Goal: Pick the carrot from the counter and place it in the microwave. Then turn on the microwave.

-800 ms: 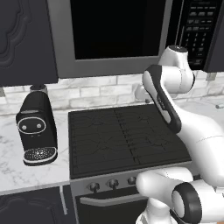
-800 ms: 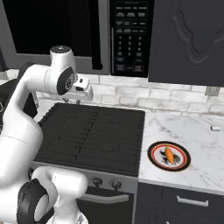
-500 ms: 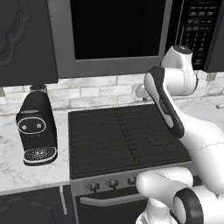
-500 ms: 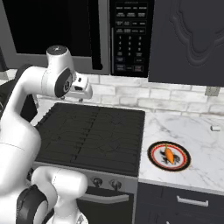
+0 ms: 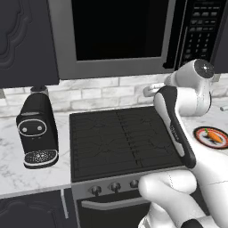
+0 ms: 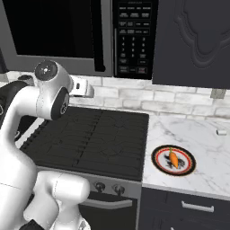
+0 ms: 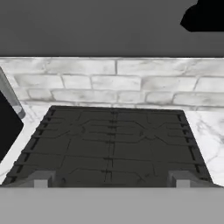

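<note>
I judge the task to be at its opening step: the approach to the carrot (image 6: 173,158) has not begun in earnest. The claw (image 7: 109,178) hangs spread wide and empty above the stovetop (image 7: 111,144), facing the brick backsplash (image 7: 113,81). The carrot lies on the red-rimmed plate (image 6: 158,167) on the counter (image 6: 202,148), well off to the claw's right and lower. The microwave (image 6: 81,33) is mounted above the claw, its door shut.

Next, I would tilt the claw up toward the microwave's door handle, to open the shut door first.

Limits of inspection: in both base views the arm's own joints hide most of the hand. The button labels on the microwave panel (image 6: 134,42) are too small to read.
</note>
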You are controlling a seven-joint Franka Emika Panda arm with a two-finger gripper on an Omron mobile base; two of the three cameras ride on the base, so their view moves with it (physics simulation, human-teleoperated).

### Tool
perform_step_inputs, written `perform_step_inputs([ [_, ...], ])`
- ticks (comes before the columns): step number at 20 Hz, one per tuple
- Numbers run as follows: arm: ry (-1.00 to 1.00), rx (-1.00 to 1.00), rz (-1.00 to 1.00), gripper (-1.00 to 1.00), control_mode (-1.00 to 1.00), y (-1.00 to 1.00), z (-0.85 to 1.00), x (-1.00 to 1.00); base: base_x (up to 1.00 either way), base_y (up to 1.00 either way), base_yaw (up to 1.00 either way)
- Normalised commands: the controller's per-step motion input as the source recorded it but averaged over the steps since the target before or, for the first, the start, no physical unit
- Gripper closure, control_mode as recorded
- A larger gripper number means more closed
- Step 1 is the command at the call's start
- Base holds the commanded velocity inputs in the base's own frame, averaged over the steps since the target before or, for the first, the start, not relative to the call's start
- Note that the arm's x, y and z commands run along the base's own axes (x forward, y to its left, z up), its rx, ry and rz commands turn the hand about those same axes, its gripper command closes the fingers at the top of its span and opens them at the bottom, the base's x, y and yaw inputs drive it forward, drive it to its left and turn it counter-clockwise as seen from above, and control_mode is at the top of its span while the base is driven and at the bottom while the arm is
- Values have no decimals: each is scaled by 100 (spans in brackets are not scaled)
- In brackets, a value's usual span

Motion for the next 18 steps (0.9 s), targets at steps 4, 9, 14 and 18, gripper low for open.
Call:
perform_step_inputs([
  [4, -38, 0, 0, -100, -100, -17, 25, -1, 0, 0, 0],
  [9, -39, 0, 0, -100, -100, -15, 22, 0, 0, 0, 0],
  [14, -38, 0, 0, -100, -100, -12, 20, 0, 0, 0, 0],
  [18, -38, 0, 0, -100, -100, -8, 16, 0, 0, 0, 0],
])
